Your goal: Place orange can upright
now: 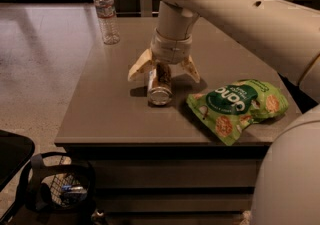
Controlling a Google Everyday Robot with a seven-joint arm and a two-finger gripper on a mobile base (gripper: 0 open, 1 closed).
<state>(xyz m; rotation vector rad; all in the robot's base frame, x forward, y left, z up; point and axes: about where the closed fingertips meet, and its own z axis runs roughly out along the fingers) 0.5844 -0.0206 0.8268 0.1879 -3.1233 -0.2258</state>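
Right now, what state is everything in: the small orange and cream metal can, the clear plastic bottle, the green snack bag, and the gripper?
Orange can: lying on its side on the grey table, silver end toward the camera.
Clear plastic water bottle: upright, capped, far left corner.
Green snack bag: lying flat, right of the can.
Gripper: open, low over the can, one finger on each side.

Gripper [163, 76]: low over the table [100, 119], fingers spread astride the lying can [160, 94].
Obstacles from the can: snack bag [235, 106] near, 4 o'clock; water bottle [106, 16] well apart, 11 o'clock.
Free tabletop: 7 to 10 o'clock.
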